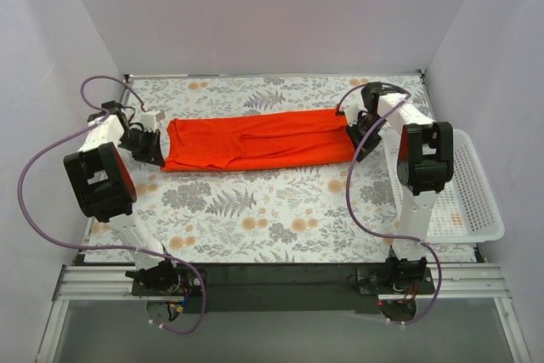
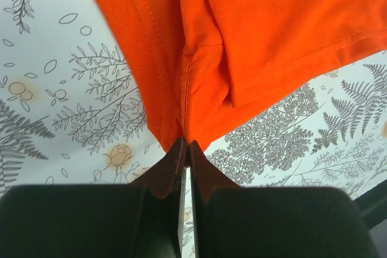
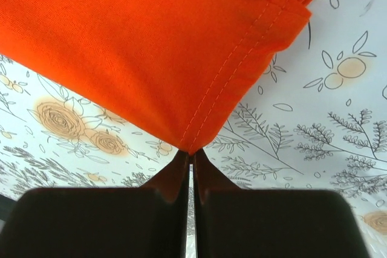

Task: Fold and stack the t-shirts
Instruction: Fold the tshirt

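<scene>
As left claw [image 2: 185,144] and right claw [image 3: 192,152] each pinch a t-shirt [image 1: 255,140] corner, fold step looks underway; next likely needs both letting go of the cloth.

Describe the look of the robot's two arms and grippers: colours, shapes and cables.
The left arm and right arm both have white links joined by chunky black joint housings. A thin purple cable loops loosely along each. The left gripper and right gripper have dark fingers, broad and blocky behind, tapering to narrow wedge tips.
</scene>
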Controlling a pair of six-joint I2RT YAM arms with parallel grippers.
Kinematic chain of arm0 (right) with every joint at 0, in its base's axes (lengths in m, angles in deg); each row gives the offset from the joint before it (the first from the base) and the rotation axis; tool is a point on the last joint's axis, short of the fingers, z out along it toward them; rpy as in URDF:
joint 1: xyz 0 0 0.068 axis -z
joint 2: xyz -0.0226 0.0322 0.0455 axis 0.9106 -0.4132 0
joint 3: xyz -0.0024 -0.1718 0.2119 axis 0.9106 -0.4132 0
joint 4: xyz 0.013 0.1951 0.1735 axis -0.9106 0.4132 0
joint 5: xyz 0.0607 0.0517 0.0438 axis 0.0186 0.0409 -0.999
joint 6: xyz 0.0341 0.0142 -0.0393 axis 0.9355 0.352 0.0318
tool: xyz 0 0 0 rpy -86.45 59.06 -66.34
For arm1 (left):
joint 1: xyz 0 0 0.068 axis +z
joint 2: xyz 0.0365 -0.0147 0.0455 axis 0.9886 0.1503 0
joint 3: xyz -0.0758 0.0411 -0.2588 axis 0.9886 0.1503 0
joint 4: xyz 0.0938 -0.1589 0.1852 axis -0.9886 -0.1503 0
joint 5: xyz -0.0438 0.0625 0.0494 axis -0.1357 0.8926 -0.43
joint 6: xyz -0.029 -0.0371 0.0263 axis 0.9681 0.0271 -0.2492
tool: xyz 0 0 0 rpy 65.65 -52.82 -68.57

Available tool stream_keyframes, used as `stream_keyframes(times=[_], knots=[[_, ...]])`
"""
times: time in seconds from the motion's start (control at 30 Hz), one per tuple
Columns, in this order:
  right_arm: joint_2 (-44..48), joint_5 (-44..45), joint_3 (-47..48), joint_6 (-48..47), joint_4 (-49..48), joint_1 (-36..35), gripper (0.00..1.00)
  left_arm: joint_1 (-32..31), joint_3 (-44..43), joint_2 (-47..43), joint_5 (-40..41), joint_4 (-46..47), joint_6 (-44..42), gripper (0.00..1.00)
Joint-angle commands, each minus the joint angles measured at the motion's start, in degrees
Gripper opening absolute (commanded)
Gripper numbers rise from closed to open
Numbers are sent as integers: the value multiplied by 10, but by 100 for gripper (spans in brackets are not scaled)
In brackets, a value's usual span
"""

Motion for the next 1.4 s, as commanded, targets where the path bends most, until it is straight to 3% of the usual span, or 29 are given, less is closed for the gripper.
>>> stream_keyframes(times=[0.0, 0.37, 0.4, 0.43, 0.47, 0.5, 0.57, 0.63, 0.83, 1.03, 1.23, 1.37], knots=[[35, 30, -1, -39, 40, 3, 1, 13, -24, -26, 22, -31, -41, 0], [59, 17, -126, -76, 40, -12, 1, 17, 87, -48, 56, -10, -71, 0], [61, 13, -125, -77, 41, -15, 4, 17, 88, -46, 54, -9, -69, 2], [64, 11, -120, -76, 40, -24, 13, 17, 83, -41, 40, -18, -68, 9], [67, 9, -116, -75, 41, -27, 30, 17, 80, -41, 30, -25, -68, 17], [70, 6, -110, -73, 42, -32, 37, 17, 77, -43, 21, -30, -70, 28], [81, 4, -92, -68, 47, -41, 47, 17, 66, -60, -10, -41, -74, 34], [94, 0, -78, -64, 50, -49, 50, 18, 54, -80, -36, -47, -71, 40], [113, 1, -18, -40, 65, -75, 51, 16, 27, -99, -79, -61, -51, 44], [93, 16, 38, -11, 59, -112, 48, 7, 64, -113, -102, -27, 5, 45], [71, -137, 68, 66, -10, -172, 43, -6, 112, -103, -122, 21, 70, 44], [56, -235, 57, 155, -114, -211, 41, -22, 126, -93, -122, 30, 96, 44]])
